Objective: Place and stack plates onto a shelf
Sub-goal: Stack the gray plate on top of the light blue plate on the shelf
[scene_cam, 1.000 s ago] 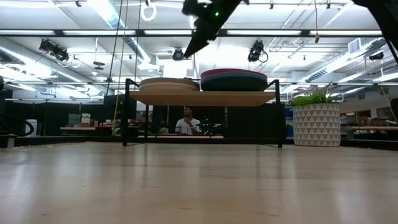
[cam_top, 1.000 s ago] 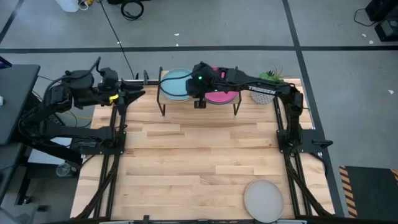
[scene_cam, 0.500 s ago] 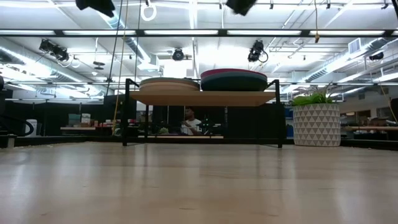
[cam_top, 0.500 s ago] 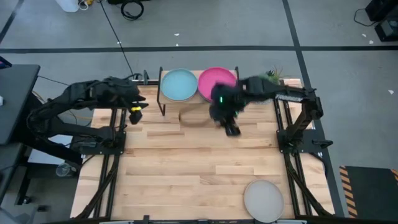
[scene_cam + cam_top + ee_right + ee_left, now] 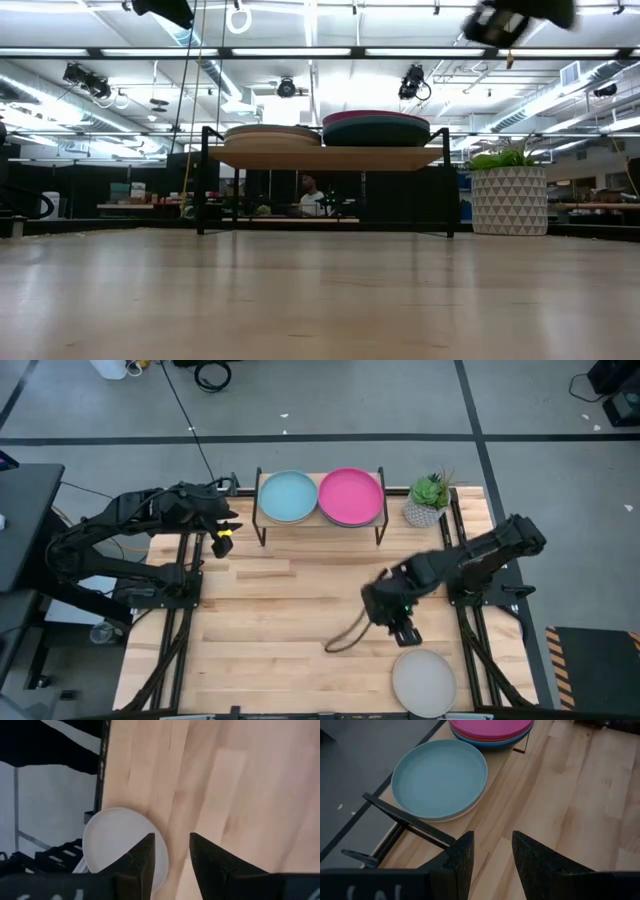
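While apparently empty (fingers parted), right claw (image 5: 400,628) nears grey plate (image 5: 424,680).

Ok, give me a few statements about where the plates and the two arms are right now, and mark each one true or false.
1. A round pink plate tops the right-hand stack on the small light-wood shelf. True.
2. The round pale grey plate lies on the shelf. False: it lies on the wooden tabletop at the near edge.
3. The right gripper holds a plate. False: its jaws are open and empty, above the table near the grey plate.
4. The left gripper waits at the table's left edge, beside the shelf. True.
5. A round pale blue plate tops the left stack. True.
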Action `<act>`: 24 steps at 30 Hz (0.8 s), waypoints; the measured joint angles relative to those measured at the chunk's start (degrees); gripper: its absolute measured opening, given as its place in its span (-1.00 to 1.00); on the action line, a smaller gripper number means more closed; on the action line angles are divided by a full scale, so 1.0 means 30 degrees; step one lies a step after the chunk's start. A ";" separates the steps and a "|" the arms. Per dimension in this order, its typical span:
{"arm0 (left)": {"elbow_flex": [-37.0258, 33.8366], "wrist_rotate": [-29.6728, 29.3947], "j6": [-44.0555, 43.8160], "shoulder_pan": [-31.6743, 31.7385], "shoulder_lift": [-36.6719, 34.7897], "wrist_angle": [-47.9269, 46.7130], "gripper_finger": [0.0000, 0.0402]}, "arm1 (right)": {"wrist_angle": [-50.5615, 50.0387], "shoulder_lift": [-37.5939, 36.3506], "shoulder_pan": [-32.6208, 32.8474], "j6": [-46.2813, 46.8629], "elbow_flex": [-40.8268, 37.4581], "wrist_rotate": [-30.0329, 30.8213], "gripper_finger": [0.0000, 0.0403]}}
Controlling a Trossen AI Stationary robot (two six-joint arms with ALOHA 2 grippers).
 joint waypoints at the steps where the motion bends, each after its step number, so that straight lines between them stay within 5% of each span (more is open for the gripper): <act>1: 0.0000 -0.0007 0.0006 0.0000 0.0007 -0.0005 -0.30 | 0.0510 -0.0135 0.0408 0.0524 -0.0758 0.0161 -0.36; 11: 0.0000 -0.0058 0.0437 0.0000 0.0007 0.0007 -0.30 | 0.4213 -0.0062 0.3332 0.3739 -0.6739 0.0130 -0.36; 24: 0.0000 -0.0051 0.0350 0.0000 -0.0110 -0.0008 -0.30 | 0.7909 -0.0045 0.4873 0.4823 -1.0395 0.0135 -0.36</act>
